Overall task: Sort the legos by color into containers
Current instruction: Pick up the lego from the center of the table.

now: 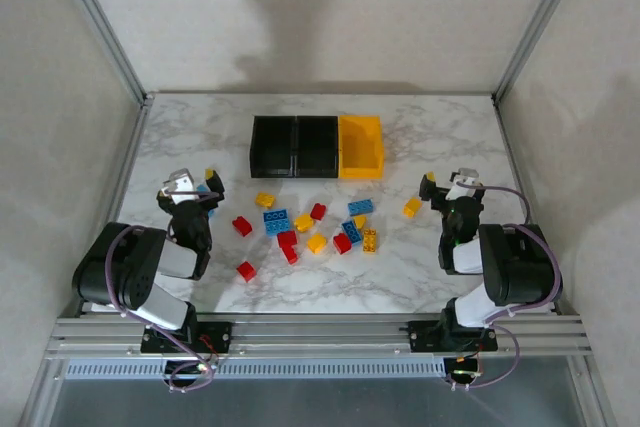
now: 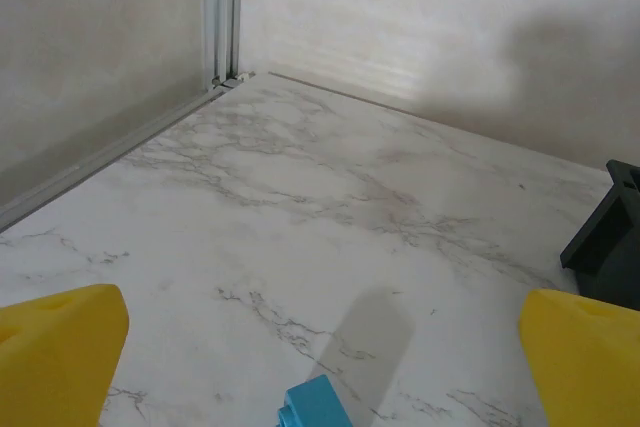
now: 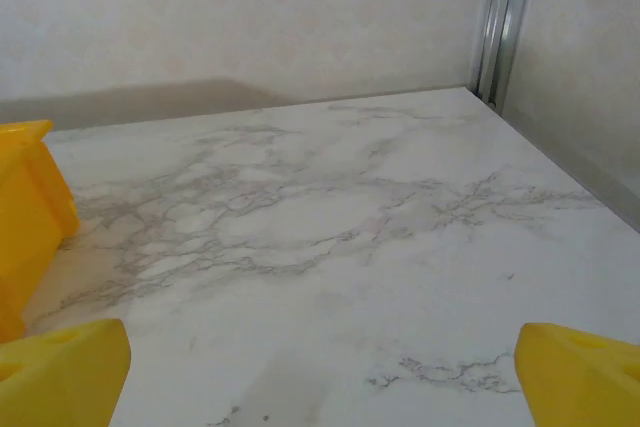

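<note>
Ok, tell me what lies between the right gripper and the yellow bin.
Nothing: the top view shows bare marble table between the right gripper and the yellow bin. The right wrist view agrees. A yellow brick lies nearby, off that line.

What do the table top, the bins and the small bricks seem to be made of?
Table top: looks like white marble with grey veins, smooth; perhaps only a printed laminate. Bins: probably plastic, matte, thin straight walls, solid black or yellow. Bricks: plastic, bright plain colours, moulded studs on top.

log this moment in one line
left claw open, empty | right claw open, empty | legos loose on table | bins look empty
</note>
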Motion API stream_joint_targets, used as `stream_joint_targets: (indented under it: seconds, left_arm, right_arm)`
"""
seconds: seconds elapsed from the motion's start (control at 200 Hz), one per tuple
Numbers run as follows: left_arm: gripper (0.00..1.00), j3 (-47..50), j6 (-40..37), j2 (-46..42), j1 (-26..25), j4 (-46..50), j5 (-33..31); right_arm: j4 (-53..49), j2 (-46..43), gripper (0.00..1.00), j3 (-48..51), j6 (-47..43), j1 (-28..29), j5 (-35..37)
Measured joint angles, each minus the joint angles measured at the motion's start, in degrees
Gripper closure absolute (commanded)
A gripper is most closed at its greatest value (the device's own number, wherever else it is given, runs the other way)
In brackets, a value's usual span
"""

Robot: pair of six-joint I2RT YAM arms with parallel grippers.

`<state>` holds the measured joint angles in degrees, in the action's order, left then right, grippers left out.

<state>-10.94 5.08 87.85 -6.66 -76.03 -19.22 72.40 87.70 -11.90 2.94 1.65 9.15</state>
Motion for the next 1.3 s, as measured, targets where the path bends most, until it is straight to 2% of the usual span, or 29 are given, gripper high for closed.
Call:
stream_joint_targets:
  seconds: [1.157,1.302]
  left_arm:
    - [0.00,-0.2,0.0,0.0,0.9,0.3,1.9]
    - [0.01,-0.7,0.8,-2.8,1.4,4.1,1.1]
  right_arm:
    - [0.0,0.0,0.01,0.0,-0.2,0.0,0.1]
    - [-5.8,-6.2,0.01,-0.2,1.0,-0.4,2.2]
